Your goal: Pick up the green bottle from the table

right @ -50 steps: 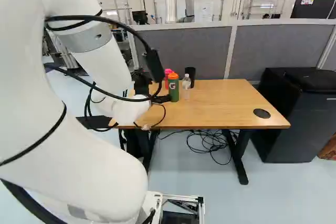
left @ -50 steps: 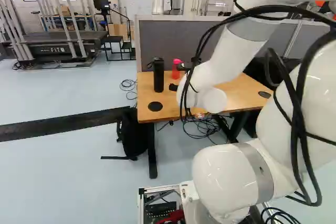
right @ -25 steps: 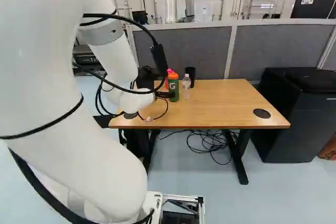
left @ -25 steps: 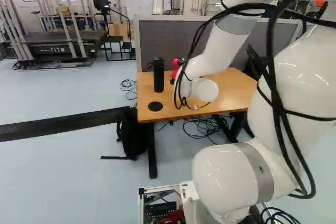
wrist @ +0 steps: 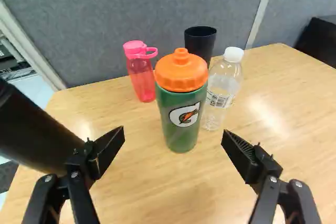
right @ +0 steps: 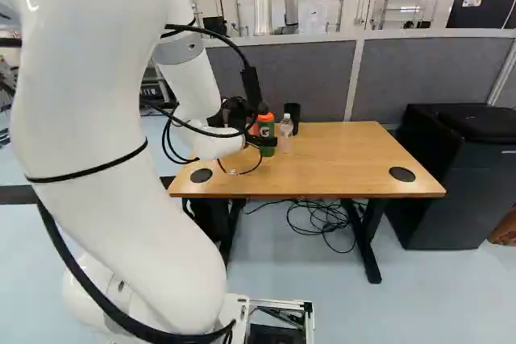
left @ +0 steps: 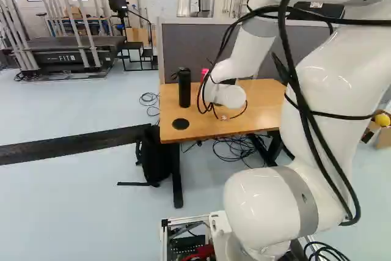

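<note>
One white arm point(left: 259, 203), bent up and forward from the joint at the foot of both base views, with black cables point(right: 89, 324) looped along it. Low beside one leg of the table, a black backpack point(left: 157, 157). Above, the wooden table point(right: 347, 159) itself, with round black grommets point(right: 401, 174) set into its top and a tangle of floor cables point(right: 318, 215) underneath. Over the tabletop, the black gripper point(right: 262, 142), fingers spread wide. Points toward the green bottle point(wrist: 180, 116), orange lid on top. Stands upright on the table, ahead of the gap between the fingers and apart from both; partly hidden behind the gripper in the right base view. Near one finger, in the wrist view, a tall black bottle point(left: 184, 88). Just beside the green bottle and slightly farther back, a clear plastic bottle point(wrist: 223, 85) with a white cap; hard to tell whether touching. Behind, on the opposite side, a pink bottle point(wrist: 142, 77), and behind the orange lid a dark cup point(wrist: 200, 43). Past one end of the table, a large black bin point(right: 459, 183). Across the back, a grey partition point(right: 290, 78); farther off in the left base view, a treadmill point(left: 61, 58).
</note>
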